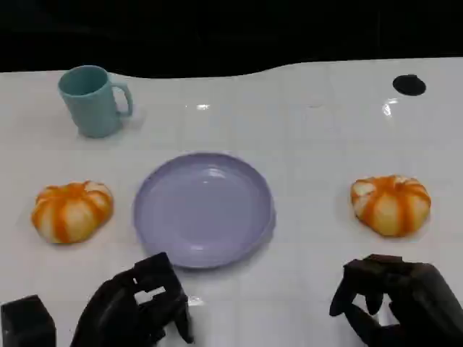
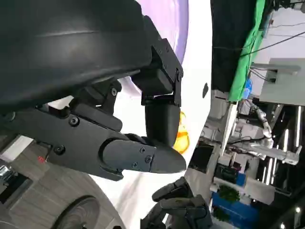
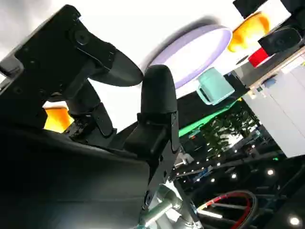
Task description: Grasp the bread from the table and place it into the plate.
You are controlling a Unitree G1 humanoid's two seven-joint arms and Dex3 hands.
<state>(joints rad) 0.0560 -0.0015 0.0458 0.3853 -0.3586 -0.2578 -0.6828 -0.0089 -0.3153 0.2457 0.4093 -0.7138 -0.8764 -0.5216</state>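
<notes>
Two round orange-and-white striped breads lie on the white table: one bread [image 1: 72,210] left of the lilac plate [image 1: 204,208], the other bread [image 1: 391,204] to its right. The plate holds nothing. My left hand [image 1: 137,303] hovers near the front edge, just below the plate's left side, fingers loosely apart and holding nothing. My right hand [image 1: 394,300] hovers in front of the right bread, also holding nothing. The left wrist view shows the left hand [image 2: 119,119], the plate [image 2: 174,19] and the right bread [image 2: 181,136]. The right wrist view shows the right hand [image 3: 119,119], the plate [image 3: 195,50] and both breads [image 3: 250,28] [image 3: 57,117].
A teal mug [image 1: 94,100] stands at the back left, with its handle to the right. A small black disc [image 1: 409,84] is set in the table at the back right. The table's far edge borders a dark background.
</notes>
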